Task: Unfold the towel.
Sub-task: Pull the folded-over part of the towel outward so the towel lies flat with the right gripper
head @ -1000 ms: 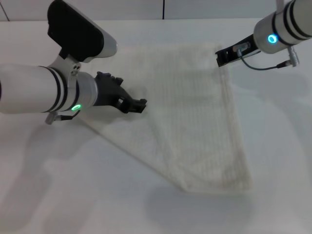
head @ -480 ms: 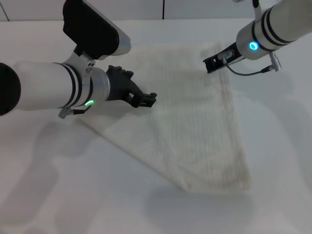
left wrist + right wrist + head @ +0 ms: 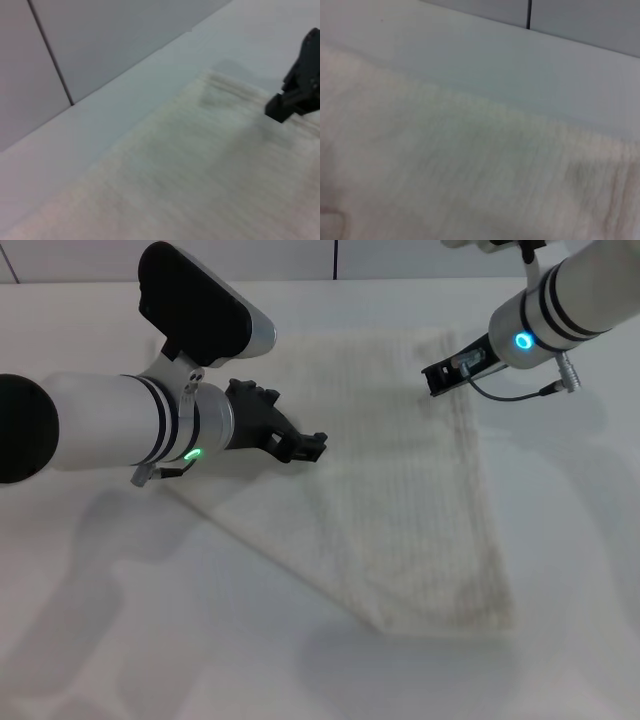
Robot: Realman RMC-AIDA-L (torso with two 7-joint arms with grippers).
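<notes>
No legible text or markings anywhere.

I see a plain white table [image 3: 120, 640] running back to a grey panelled wall [image 3: 100, 35]. The only thing lying on it is the towel [image 3: 400, 500], cream and ribbed, folded into a rough triangle, its broad edge toward the wall and its point toward me.

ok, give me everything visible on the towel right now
The towel is cream-white terry cloth with faint ribbed stripes. It lies flat on the white table, folded into a rough triangle with layered edges showing at the near right corner. The left gripper hangs over its left part and the right gripper over its far right corner; contact with either cannot be told.
</notes>
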